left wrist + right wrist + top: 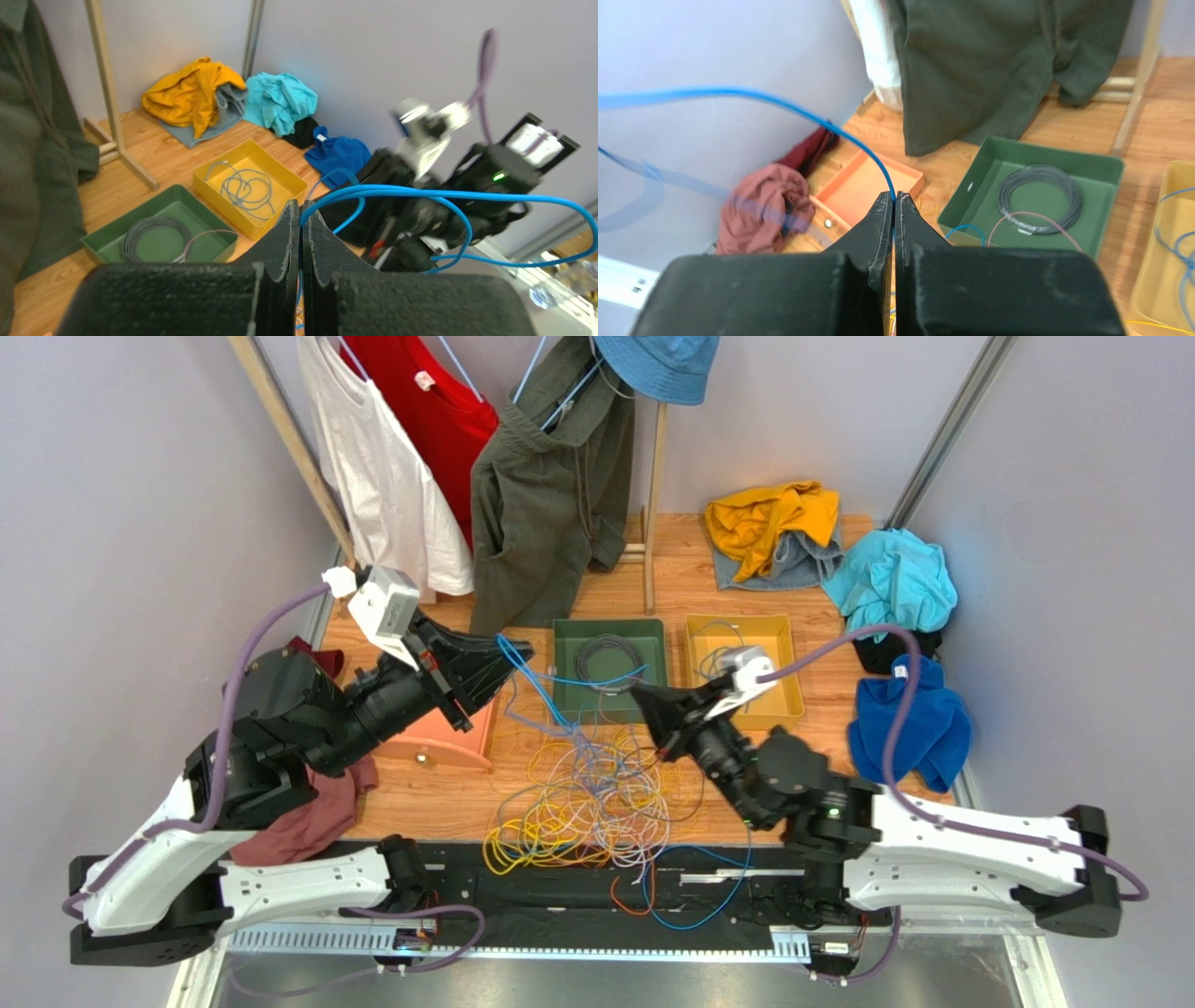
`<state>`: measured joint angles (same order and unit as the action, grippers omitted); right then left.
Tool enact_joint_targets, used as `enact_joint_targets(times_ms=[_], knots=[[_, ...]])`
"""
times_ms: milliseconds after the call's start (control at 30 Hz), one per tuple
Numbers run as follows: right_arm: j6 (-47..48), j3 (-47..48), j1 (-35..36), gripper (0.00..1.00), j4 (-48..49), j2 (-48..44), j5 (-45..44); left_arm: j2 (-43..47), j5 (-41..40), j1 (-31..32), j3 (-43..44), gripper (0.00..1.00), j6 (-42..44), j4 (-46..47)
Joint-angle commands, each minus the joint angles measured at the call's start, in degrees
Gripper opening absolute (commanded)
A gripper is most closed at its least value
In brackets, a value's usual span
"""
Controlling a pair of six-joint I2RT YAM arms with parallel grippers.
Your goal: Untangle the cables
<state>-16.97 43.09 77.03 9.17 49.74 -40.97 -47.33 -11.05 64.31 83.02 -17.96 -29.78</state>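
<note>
Standing at the desk, I see a maroon cloth at its left edge, half buried under the left arm. The left tool is pressed together on a blue cable that loops off from its tips; the far end blurs out of sight. An orange tray sits mostly hidden behind that arm. The cables lie heaped at the middle of the near edge, yellow, white-grey, blue and orange, some spilling over the edge, too knotted to follow any single one. Behind them a green tray holds a grey coil. The right tool is closed, with a blue cable running straight into its tips; whether it is the same one I cannot tell. A yellow tray is partly covered by the right wrist. Yellow, teal and blue clothes lie crumpled toward the far right corner.
</note>
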Motion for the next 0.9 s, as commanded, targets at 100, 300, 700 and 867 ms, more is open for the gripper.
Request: enact_joint_targets(times_ms=[100, 300, 700, 867], knots=[[3.8, 9.7, -0.2, 0.0, -14.6, -12.4, -4.3, 12.4, -10.6, 0.1, -19.3, 0.0, -7.0, 2.4], [7.7, 22.4, -0.2, 0.0, -23.6, -11.2, -5.9, 20.2, -11.6, 0.1, -34.8, 0.34, -13.8, 4.6], [19.7, 40.3, -0.2, 0.0, -26.0, -2.0, -16.7, 29.1, -15.7, 0.1, -55.2, 0.96, -26.7, 3.9], [23.5, 52.0, -0.2, 0.0, -25.8, 2.1, -15.7, 29.1, -15.0, 0.0, -60.5, 0.98, -31.7, 2.4]])
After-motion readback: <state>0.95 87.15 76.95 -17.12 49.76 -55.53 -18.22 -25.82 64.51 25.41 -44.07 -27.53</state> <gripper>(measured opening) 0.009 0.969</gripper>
